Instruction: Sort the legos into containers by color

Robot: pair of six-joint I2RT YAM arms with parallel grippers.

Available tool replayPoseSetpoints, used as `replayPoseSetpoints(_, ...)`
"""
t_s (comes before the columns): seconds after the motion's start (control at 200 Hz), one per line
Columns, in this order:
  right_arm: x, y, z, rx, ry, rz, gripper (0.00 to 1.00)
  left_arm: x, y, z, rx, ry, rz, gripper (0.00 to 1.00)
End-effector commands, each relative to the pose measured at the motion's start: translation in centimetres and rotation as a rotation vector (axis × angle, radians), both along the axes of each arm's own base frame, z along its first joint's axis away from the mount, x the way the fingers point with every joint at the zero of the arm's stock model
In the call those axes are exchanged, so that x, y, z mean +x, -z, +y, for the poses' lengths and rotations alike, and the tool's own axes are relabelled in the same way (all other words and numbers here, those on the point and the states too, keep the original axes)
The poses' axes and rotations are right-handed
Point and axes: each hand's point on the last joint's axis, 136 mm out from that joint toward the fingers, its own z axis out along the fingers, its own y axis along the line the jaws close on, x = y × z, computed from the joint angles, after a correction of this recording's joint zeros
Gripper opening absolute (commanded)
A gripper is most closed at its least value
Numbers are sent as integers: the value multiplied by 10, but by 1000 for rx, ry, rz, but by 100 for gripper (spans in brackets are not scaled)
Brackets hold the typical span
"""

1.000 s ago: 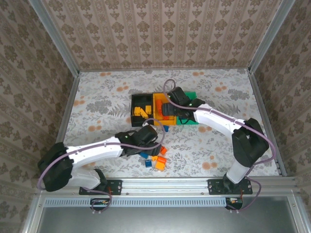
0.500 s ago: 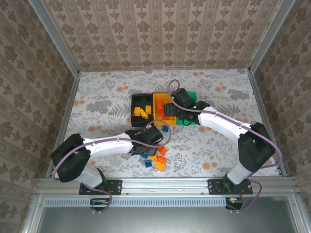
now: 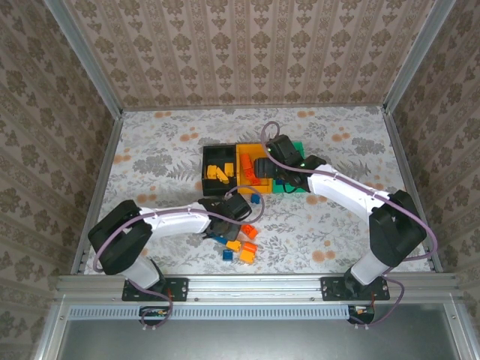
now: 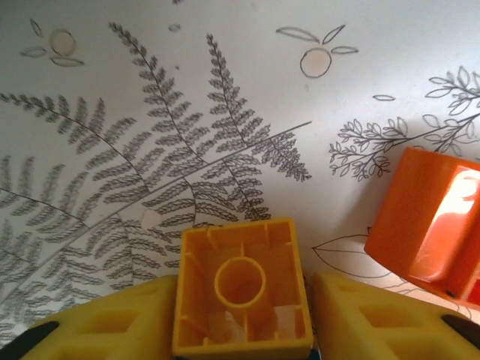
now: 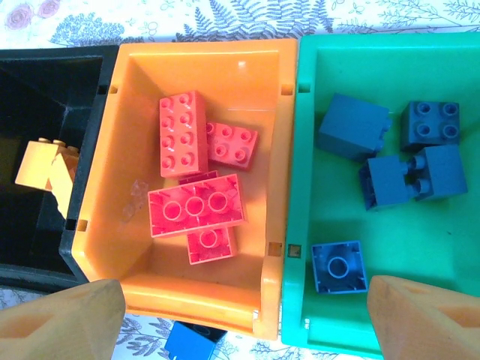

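Note:
My left gripper (image 4: 241, 324) is closing on a yellow lego (image 4: 240, 289), hollow underside up, low over the table; its fingers (image 4: 112, 322) are on both sides. From above, the left gripper (image 3: 227, 223) sits beside a cluster of loose legos (image 3: 241, 246). My right gripper (image 5: 241, 321) hangs open over the containers with nothing between its fingers. The black bin (image 5: 37, 105) holds several yellow bricks (image 5: 41, 165), the orange bin (image 5: 187, 300) several red bricks (image 5: 196, 206), and the green bin (image 5: 450, 247) several blue bricks (image 5: 337, 266).
A red-orange brick (image 4: 435, 225) lies just right of the left gripper. A blue brick (image 5: 187, 341) rests on the table against the orange bin's front wall. The joined bins (image 3: 241, 154) stand mid-table under the right arm (image 3: 337, 187). Metal rails edge the table.
The left gripper has reached into the loose cluster and is closing on the yellow brick. The right gripper has shifted slightly over the bins and stayed open.

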Motion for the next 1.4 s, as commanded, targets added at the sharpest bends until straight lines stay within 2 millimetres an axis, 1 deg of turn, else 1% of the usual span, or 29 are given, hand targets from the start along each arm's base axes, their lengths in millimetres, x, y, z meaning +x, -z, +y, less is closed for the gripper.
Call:
replayPoseSetpoints(0.0,-2,-12,-7,18,20,-27,86,4,-4,0,13,12,-17,43)
replayPoseSetpoints(0.085,-1,-14,-10,22,27,-32,86,8,-14,-3,-9,14,-48,36)
replayPoseSetpoints(0.145,-2,-15,-10,25,28,-33,86,11,-24,-2,-18,12,-72,33)
replayPoseSetpoints(0.235,-3,-15,-12,30,31,-33,86,19,-48,-4,-77,-2,-120,30)
replayPoseSetpoints(0.31,-4,-15,-14,37,36,-31,86,25,-70,-4,-155,-25,-144,30)
replayPoseSetpoints(0.375,-7,-13,-16,43,41,-31,86,34,-90,0,-223,-57,-171,30)
replayPoseSetpoints(0.42,-8,-12,-17,43,44,-29,86,43,-103,4,-264,-85,-194,30)
replayPoseSetpoints(0.485,-9,-10,-19,46,47,-26,86,63,-120,13,-307,-136,-227,30)
replayPoseSetpoints(0.56,-11,-7,-21,47,49,-18,86,86,-138,12,-350,-156,-268,30)
replayPoseSetpoints(0.62,-12,-3,-22,41,53,-9,86,107,-146,11,-351,-172,-290,30)
replayPoseSetpoints(0.72,-15,0,-24,41,55,0,86,142,-145,9,-318,-201,-298,30)
replayPoseSetpoints(0.815,-19,2,-25,41,53,6,86,172,-138,5,-297,-225,-299,30)
replayPoseSetpoints(0.925,-24,2,-27,43,44,12,86,198,-123,5,-251,-255,-281,31)
replayPoseSetpoints(1.015,-33,5,-25,53,15,27,86,214,-111,5,-228,-277,-260,35)
replayPoseSetpoints(1.055,-38,6,-24,58,-2,36,86,219,-108,4,-224,-281,-250,36)
replayPoseSetpoints(1.095,-43,7,-21,65,-21,43,86,223,-105,3,-217,-283,-245,39)
replayPoseSetpoints(1.175,-56,18,-16,59,-65,76,86,228,-104,2,-214,-288,-242,45)
replayPoseSetpoints(1.19,-59,10,-15,72,-75,58,86,228,-105,1,-217,-288,-244,47)
replayPoseSetpoints(1.225,-65,10,-15,70,-87,60,86,228,-107,0,-224,-288,-244,52)
replayPoseSetpoints(1.305,-79,14,-8,73,-136,74,87,225,-119,-3,-265,-285,-260,62)
replayPoseSetpoints(1.395,-97,21,5,81,-210,102,89,216,-142,-9,-321,-270,-300,76)
